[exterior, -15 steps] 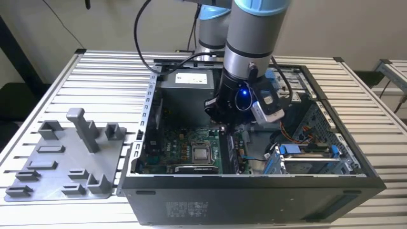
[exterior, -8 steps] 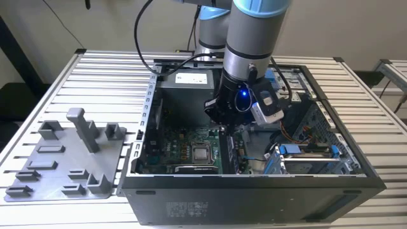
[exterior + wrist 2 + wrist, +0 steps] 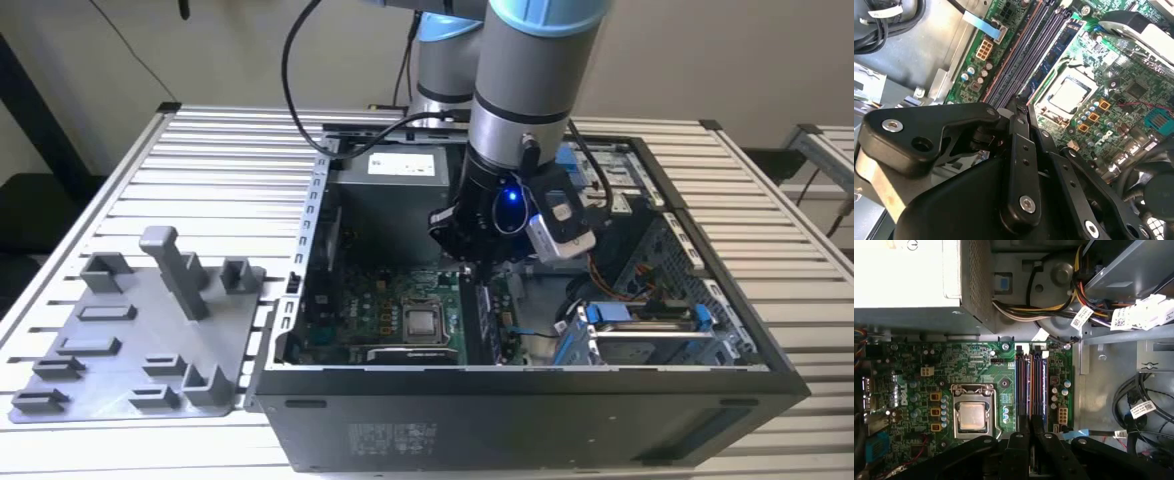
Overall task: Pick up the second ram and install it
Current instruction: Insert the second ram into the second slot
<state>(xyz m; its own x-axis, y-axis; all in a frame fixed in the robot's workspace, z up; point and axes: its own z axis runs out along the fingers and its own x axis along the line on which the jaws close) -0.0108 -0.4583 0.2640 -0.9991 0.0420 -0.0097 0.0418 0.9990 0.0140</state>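
**Ram module** [image 3: 1056, 52]: one counted. It is a thin, flat, narrow card strip, dark blue, with small chips along its face. It stands seated in the memory slot nearest the CPU socket and runs the length of that slot. Whether this is the second ram cannot be told.

**Memory slots** [image 3: 1030, 385]: four counted. They are parallel and sit on the motherboard between the CPU and a white connector.

**Gripper** [image 3: 1030, 426]: one counted. It is black and hangs low inside the case over one end of the memory slots. In both wrist views its tips reach the slot ends. Whether it is closed on anything cannot be told.

**CPU** [image 3: 973, 416]: one counted. It is square and silver, in its socket just beside the slots.

**Motherboard** [image 3: 914, 370]: one counted. It is green and lies flat on the case floor.

**Computer case** [image 3: 534, 425]: one counted. It is a dark tower lying on its side with the side panel off, and it rests on the table.

**Power supply** [image 3: 400, 165]: one counted. It is a grey box at the far end of the case.

**Blue drive brackets** [image 3: 627, 315]: these sit at the near right of the case, in the exterior view. Their number is unclear.

**Fixture tray** [image 3: 134, 340]: one counted. It is grey with upright holders and lies at the exterior view's left, just beside the case.

**Table** [image 3: 227, 150]: one counted, with a slatted metal top.
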